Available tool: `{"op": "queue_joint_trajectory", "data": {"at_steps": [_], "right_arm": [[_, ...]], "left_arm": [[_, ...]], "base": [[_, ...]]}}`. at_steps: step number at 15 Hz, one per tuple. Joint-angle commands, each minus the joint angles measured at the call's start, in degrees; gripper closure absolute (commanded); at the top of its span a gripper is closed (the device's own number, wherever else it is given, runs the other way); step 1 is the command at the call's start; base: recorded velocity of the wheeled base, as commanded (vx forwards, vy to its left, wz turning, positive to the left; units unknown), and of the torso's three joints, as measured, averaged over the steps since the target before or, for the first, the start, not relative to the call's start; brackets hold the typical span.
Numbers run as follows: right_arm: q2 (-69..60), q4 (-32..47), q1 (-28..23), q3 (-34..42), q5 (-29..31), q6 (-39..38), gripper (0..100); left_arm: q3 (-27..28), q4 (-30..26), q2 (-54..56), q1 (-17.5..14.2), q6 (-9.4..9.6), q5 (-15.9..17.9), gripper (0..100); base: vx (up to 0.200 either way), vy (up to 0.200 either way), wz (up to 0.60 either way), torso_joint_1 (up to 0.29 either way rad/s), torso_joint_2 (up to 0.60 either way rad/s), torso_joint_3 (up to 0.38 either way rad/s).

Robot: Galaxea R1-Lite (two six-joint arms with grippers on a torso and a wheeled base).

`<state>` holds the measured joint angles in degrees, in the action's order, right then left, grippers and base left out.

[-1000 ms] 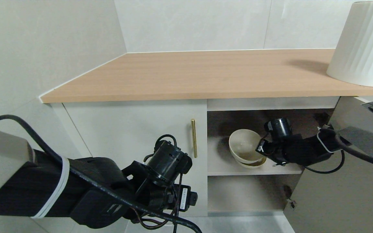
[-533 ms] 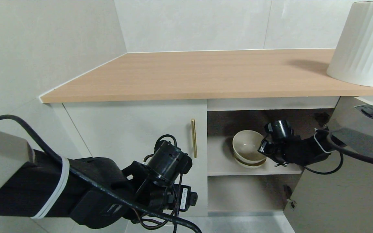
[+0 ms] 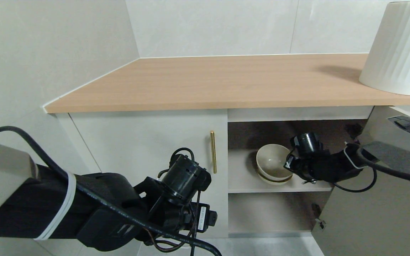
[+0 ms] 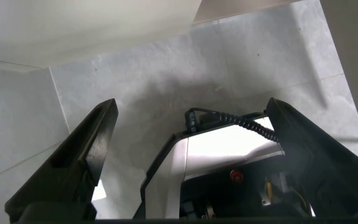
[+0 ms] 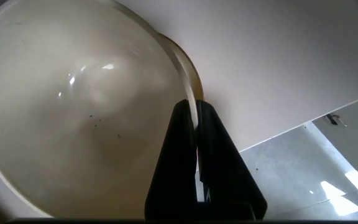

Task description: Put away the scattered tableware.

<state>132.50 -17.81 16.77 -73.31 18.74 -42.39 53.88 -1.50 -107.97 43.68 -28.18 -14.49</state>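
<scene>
A cream bowl [image 3: 272,164] sits tilted on top of another bowl [image 3: 276,180] with a brown rim, on the middle shelf [image 3: 242,177] of the open cabinet. My right gripper [image 3: 289,166] is inside the cabinet at the bowl's right rim. The right wrist view shows its black fingers [image 5: 194,158] pinched on the rim of the cream bowl [image 5: 73,118], with the lower bowl [image 5: 188,65] just behind. My left gripper [image 4: 191,162] hangs low in front of the shut left door, open, with the floor and part of my own base between its fingers.
The cabinet's left door [image 3: 144,149] is shut and carries a gold handle [image 3: 213,152]. The right door [image 3: 379,199] stands open beside my right arm. A white ribbed container [image 3: 399,48] stands on the wooden countertop [image 3: 222,81]. A lower shelf [image 3: 269,213] lies below.
My right gripper has carried the cream bowl a little right and down, onto the lower bowl, tipping it more upright. The left arm has not moved.
</scene>
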Motion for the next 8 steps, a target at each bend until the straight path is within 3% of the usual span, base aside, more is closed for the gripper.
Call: {"op": "queue_joint_trajectory", "data": {"at_steps": [1,8], "right_arm": [[0.0,0.0,0.1,0.1,0.0,0.0,0],[-1.8,0.7,0.4,1.3,-0.6,0.3,0]], "left_arm": [[0.0,0.0,0.0,0.0,-0.03,0.0,0],[0.0,0.0,0.4,-0.2,-0.03,-0.1,0]], "base": [[0.0,0.0,0.0,0.0,0.0,0.0],[0.0,0.0,0.0,0.0,0.0,0.0]]}}
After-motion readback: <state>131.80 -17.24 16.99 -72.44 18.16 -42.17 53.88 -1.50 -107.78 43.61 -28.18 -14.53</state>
